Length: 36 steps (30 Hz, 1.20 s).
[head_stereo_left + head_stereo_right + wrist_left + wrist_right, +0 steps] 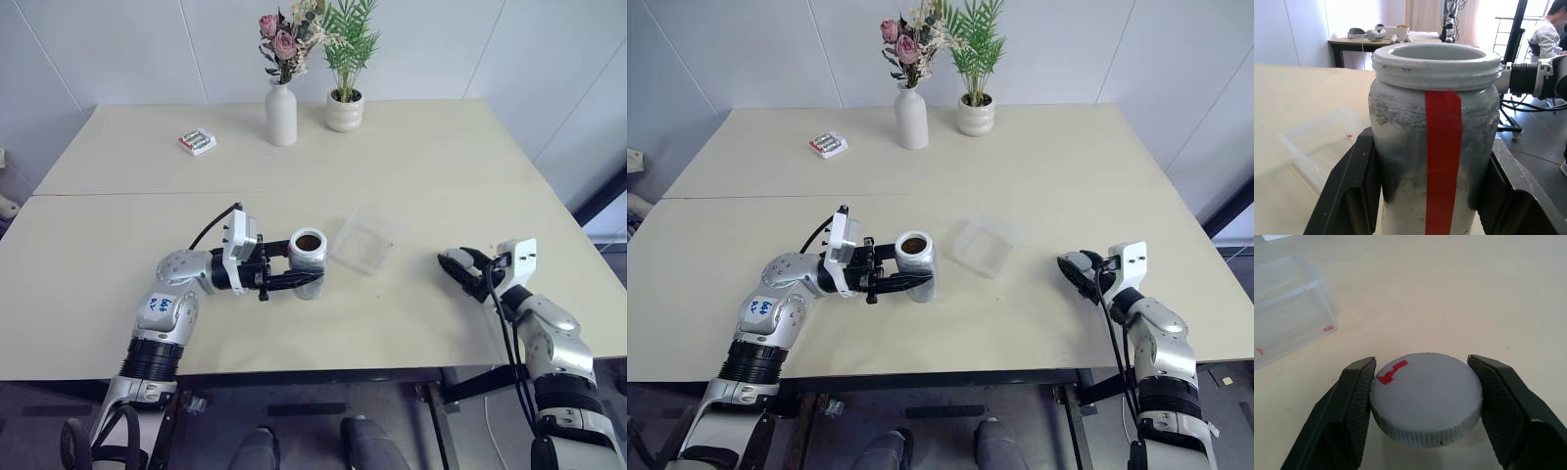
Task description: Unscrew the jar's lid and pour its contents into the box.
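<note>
Left claw (294,278) clamps the uncapped jar (309,262) upright beside the box (365,241), ready for pouring; right claw (1422,396), part-open, brackets the lid (1426,397) low over the bench (118,235), apparently releasing it.

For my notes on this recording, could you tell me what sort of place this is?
Probably a lab or office workroom. The pale table stands against plain white walls, a second desk behind carries a headset, and a seated person is in the background.
</note>
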Motion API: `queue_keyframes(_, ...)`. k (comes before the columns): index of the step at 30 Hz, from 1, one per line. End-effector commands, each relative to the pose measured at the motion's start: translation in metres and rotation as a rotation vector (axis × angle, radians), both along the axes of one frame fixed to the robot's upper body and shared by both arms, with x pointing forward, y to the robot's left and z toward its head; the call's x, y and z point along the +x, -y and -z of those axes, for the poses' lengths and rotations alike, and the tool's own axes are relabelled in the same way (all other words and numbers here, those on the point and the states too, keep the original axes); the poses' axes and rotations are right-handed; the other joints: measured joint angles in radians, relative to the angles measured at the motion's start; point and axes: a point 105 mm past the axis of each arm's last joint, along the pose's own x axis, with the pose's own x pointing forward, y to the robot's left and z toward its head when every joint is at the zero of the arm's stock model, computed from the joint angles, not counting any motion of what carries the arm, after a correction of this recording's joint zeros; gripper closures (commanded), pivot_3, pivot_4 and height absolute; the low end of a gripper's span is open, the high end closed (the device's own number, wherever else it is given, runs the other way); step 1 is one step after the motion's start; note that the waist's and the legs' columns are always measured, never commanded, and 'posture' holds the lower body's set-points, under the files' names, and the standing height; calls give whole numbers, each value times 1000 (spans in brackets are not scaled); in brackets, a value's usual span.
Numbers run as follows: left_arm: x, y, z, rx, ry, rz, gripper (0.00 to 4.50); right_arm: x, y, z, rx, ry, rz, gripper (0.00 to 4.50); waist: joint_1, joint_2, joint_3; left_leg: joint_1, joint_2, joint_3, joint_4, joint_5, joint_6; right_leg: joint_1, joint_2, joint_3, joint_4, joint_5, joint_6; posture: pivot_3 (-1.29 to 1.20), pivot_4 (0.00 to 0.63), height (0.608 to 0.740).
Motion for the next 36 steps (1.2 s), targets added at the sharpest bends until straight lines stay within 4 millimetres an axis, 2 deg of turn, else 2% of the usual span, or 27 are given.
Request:
queue_keyframes(1, -3, -2, -11, -18, 42, 4, 2415, 2, 1, -12, -7, 42, -5, 175, 0, 0, 0, 0, 0, 0, 0, 0, 0, 0, 0, 0, 0, 0, 0, 0, 150, 740)
queue_keyframes(2, -3, -2, -11, -18, 43, 4, 2415, 2, 1, -13, -3, 45, -5, 54, 0, 0, 0, 0, 0, 0, 0, 0, 0, 0, 0, 0, 0, 0, 0, 0, 150, 740)
queue_keyframes(5, -2, -2, -12, -18, 44, 2, 2415, 2, 4, -23, -23, 79, -1, 54, 0, 0, 0, 0, 0, 1, 0, 0, 0, 0, 0, 0, 0, 0, 0, 0, 150, 740)
queue_keyframes(9, -1, -3, -13, -15, 49, -3, 2415, -5, -8, -49, -28, 141, -95, 54, -1, 0, 0, 0, 0, 1, 0, 0, 0, 0, 0, 1, 0, 0, 0, 0, 150, 740)
queue_keyframes(12, 5, -6, -16, -5, 51, -26, 2415, -22, -31, -79, -102, 168, -289, 54, 0, 0, 0, 0, 0, 1, 0, 0, 0, -1, 0, 1, 0, 0, 0, 0, 150, 740)
queue_keyframes(14, 11, -5, -18, 6, 58, -39, 2415, -34, -43, -91, -214, 149, -417, 54, 3, 0, 0, 0, 0, 1, 0, 0, 0, -1, 0, 1, 0, 0, 0, 0, 150, 740)
queue_keyframes(21, 32, 3, -23, 30, 103, -86, 2415, -51, -66, -101, -370, 84, -618, 54, 3, 0, 0, 0, 0, 2, 0, 0, 1, 1, 0, 1, -6, 0, 1, 0, 150, 740)
queue_keyframes(23, 45, 10, -24, 43, 132, -126, 2415, -51, -73, -106, -359, 96, -625, 54, 6, 0, 0, -1, 0, 2, 0, -1, 1, 1, 0, 1, -7, 0, 1, 0, 150, 740)
queue_keyframes(26, 61, 20, -30, 61, 182, -175, 2415, -53, -80, -101, -347, 102, -621, 54, 13, 0, 0, -3, 0, 2, 0, -1, 1, 0, 0, 1, -7, 1, 2, 0, 150, 740)
queue_keyframes(28, 65, 22, -32, 62, 203, -188, 2415, -55, -82, -99, -346, 101, -618, 54, 16, 0, 0, -5, 0, 2, 0, -1, 1, -2, 0, 1, -8, 2, 3, 0, 150, 740)
queue_keyframes(32, 88, 22, -46, 111, 243, -297, 2415, -63, -76, -95, -300, 85, -583, 54, 25, 0, 0, -10, 0, 0, 0, -2, 2, -7, 0, 0, -8, 2, 4, 0, 150, 740)
queue_keyframes(36, 91, 21, -56, 130, 294, -282, 2415, -73, -66, -110, -270, 138, -539, 54, 30, 0, 0, -13, -1, 1, 0, -2, 3, -8, -1, 0, -8, 2, 4, 0, 150, 740)
